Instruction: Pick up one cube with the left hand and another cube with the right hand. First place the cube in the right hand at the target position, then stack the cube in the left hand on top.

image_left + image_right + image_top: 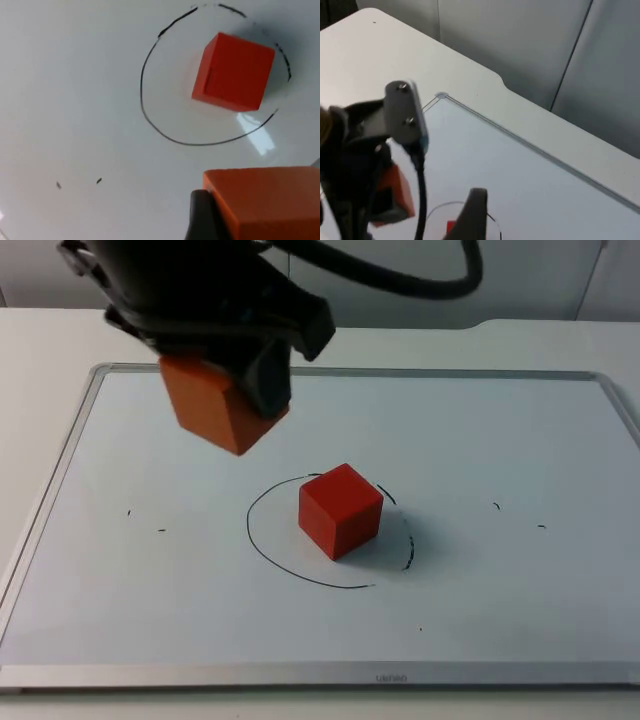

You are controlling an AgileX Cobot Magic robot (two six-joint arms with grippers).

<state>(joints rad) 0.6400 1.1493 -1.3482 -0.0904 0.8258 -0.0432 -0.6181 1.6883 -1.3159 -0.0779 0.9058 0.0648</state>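
A red cube [340, 510] sits on the whiteboard inside a hand-drawn black circle [300, 571]; it also shows in the left wrist view [232, 70]. My left gripper [228, 390] is shut on an orange cube [212, 412] and holds it in the air, up and to the left of the red cube. In the left wrist view the orange cube [270, 200] is pressed against a black fingertip [202, 216]. My right gripper [476, 212] hangs high at the side, looking at the left arm and its orange cube [397, 192].
The whiteboard's metal frame [350, 372] lies flat on the white table. Small pen marks [160, 531] sit on the board to the left and right of the circle. The grey partition wall [530, 45] stands behind the table.
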